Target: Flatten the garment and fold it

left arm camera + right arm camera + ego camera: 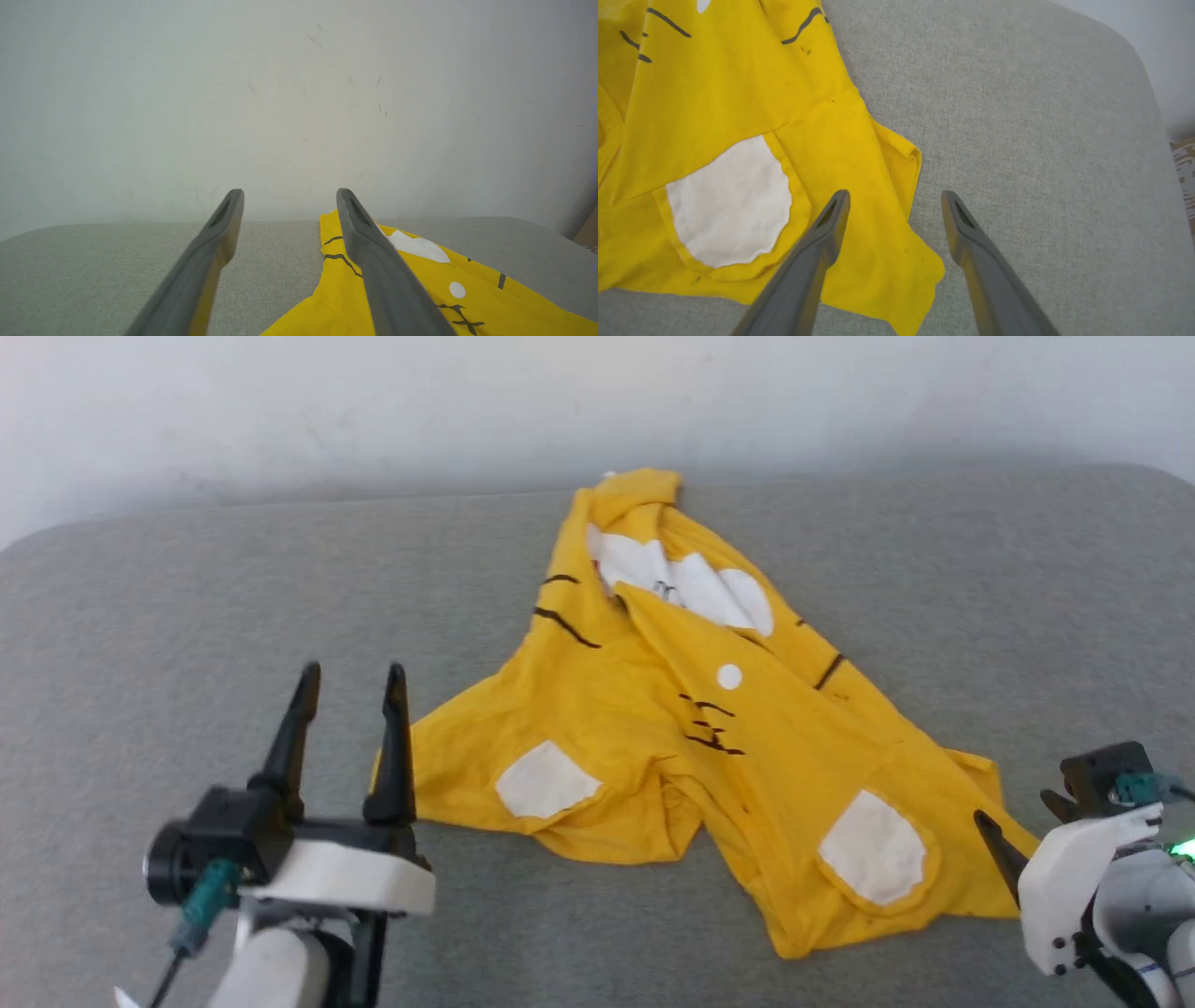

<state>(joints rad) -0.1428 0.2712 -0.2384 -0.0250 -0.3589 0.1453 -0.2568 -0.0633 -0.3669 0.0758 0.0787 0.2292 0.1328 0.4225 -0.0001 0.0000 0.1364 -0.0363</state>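
even diffuse light, bright, soft faint shadows, no glare, head view slightly soft, wrist-view edges curved

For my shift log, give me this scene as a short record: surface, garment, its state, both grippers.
surface: grey fabric tabletop
garment: yellow T-shirt with white patches, black stripes
state: crumpled, folded over itself, not flat
left gripper: open, empty, by the shirt's left corner
right gripper: open, empty, over the shirt's right corner
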